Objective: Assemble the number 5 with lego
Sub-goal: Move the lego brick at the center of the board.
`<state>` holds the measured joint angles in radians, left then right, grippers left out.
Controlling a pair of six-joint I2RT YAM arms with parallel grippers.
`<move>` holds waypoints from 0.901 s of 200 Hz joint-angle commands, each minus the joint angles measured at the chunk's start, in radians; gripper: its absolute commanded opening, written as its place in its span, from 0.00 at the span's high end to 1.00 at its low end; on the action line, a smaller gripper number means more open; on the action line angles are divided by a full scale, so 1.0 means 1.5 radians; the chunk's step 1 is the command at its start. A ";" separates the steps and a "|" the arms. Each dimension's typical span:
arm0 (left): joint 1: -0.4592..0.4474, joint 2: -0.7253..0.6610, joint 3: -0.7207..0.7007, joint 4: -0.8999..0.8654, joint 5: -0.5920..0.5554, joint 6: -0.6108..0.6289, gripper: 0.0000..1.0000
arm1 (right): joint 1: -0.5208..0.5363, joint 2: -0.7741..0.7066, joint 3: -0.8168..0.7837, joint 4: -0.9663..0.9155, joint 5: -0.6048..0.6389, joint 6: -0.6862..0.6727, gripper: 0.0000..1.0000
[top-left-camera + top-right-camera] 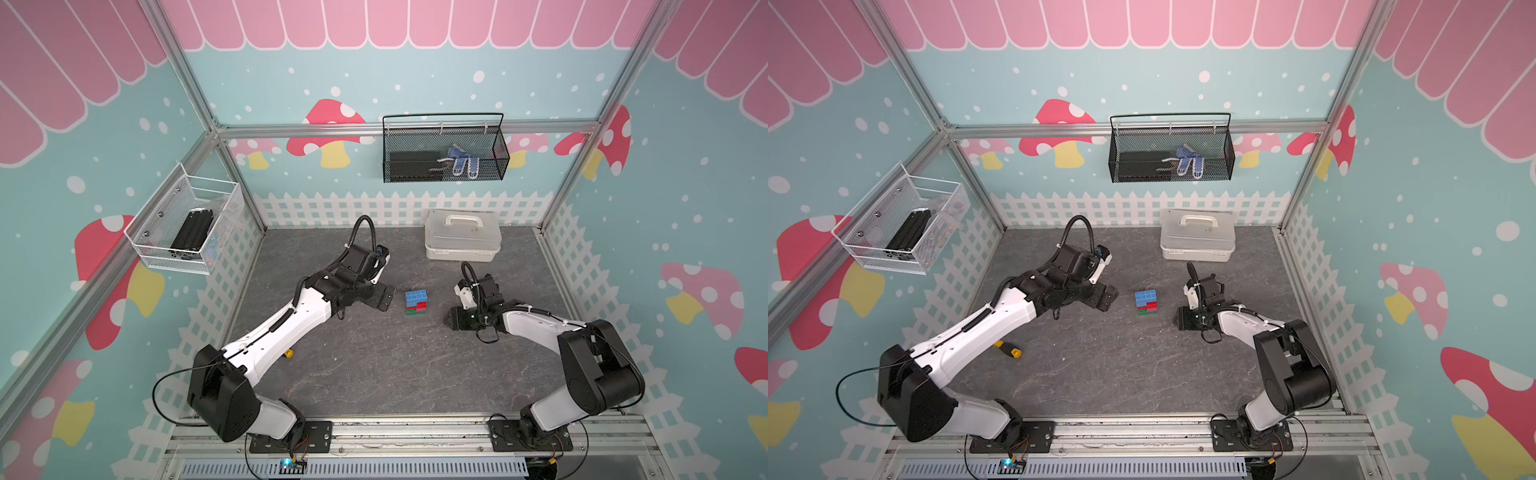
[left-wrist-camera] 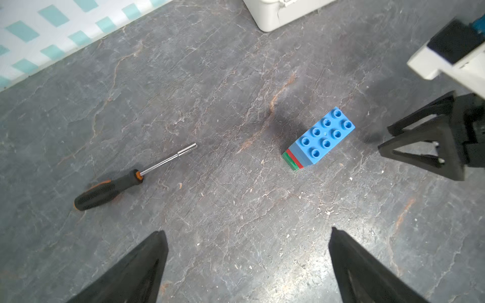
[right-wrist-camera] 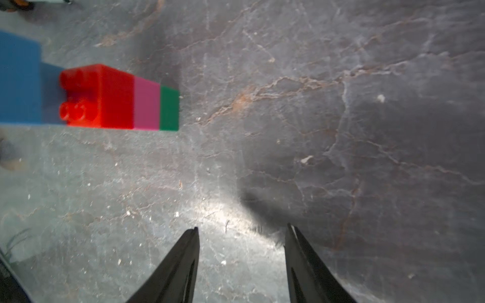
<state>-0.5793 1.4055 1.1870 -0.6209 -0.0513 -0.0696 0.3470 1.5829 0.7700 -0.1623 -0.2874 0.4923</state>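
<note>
In a top view the brick stack (image 1: 416,302) stands upright on the bench (image 1: 374,374) between the two arms, touched by neither. Blue is on top and green at the foot, and the top brick's long side runs roughly from arm to arm.

Left wrist view: the studs face up, and the left jaws are spread wide and empty.

Right wrist view: the right jaws are parted, holding nothing.

The stack is probably light, rigid, slick plastic. It is best pinched low across the flat long sides, lest the pressed layers split.

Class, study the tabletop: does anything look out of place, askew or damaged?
A black-and-orange screwdriver lies loose on the grey table, apart from the lego stack; it has no part in brick building. The stack itself stands upright. Nothing looks spilled or damaged.
</note>
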 commanded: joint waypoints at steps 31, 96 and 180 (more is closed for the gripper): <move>0.001 -0.093 -0.199 0.230 -0.006 -0.146 0.01 | 0.002 0.095 0.054 0.065 0.023 0.065 0.46; 0.002 -0.161 -0.304 0.300 -0.042 -0.157 0.01 | 0.029 0.172 0.120 0.068 -0.012 0.073 0.47; 0.002 -0.147 -0.320 0.288 -0.054 -0.153 0.01 | 0.081 0.193 0.132 0.064 -0.030 0.089 0.47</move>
<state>-0.5781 1.1812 0.7265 -0.2100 -0.1070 -0.2810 0.4416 1.8252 0.9714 0.0002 -0.3157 0.5941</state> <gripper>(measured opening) 0.990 0.534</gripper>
